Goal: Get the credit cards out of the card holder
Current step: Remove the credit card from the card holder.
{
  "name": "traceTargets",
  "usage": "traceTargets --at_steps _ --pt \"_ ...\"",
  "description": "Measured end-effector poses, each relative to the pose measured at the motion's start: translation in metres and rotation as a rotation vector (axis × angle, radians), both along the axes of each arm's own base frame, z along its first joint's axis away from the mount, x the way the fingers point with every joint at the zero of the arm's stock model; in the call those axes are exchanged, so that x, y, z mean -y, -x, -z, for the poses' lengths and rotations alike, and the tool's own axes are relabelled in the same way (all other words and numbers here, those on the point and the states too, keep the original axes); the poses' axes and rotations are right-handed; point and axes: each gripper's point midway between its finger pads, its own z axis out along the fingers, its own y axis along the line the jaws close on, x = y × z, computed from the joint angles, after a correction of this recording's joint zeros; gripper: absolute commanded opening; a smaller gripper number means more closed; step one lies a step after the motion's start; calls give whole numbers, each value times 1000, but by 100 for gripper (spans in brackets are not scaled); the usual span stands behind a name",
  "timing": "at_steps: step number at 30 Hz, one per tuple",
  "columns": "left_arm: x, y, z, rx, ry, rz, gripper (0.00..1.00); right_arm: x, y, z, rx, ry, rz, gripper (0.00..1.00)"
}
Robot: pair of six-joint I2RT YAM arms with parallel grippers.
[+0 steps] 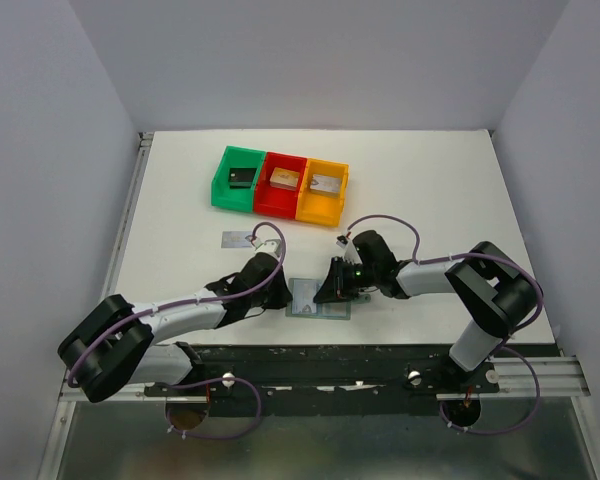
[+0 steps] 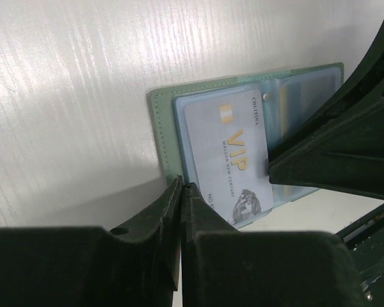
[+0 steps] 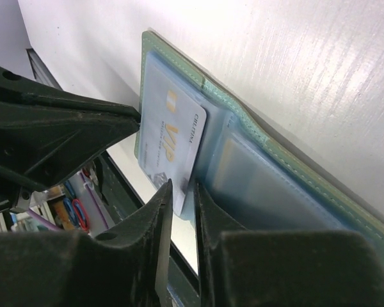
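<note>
The card holder (image 2: 159,121) lay open near the surface's (image 2: 64,96) front edge. My left hand (image 2: 181,185), fingers pressed together, pinned its border against sliding, while my right hand (image 3: 182,192) pinched the silver credit card (image 2: 224,147) by its end to draw it out.

Card holder (image 1: 321,299) lies open on the table (image 1: 430,190) by the near edge, with one card (image 2: 227,153) on its left half. Left gripper (image 2: 181,187) sits at the holder's left edge; right gripper (image 3: 180,192) is over its middle, that card's edge between its fingers. Row of three bins (image 1: 280,208) stands well behind the holder, slightly left, a small block (image 1: 241,177) in each; a loose card (image 1: 242,240) lies behind-left of the holder, between it and the bins.
</note>
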Motion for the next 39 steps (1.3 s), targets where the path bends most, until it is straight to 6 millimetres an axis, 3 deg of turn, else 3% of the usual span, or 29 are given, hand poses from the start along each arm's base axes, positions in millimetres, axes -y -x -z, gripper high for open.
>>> traceTargets --at_steps 19,29,39 --pt "-4 0 4 -2 -17 -12 9 -8 0 -9 -16 -57 -5 31" --pt "-3 -1 4 0 -15 -12 8 -9 2 -5 -37 -59 -7 31" --pt "-3 -1 5 1 -10 -14 7 -8 2 -4 -35 -54 -12 38"
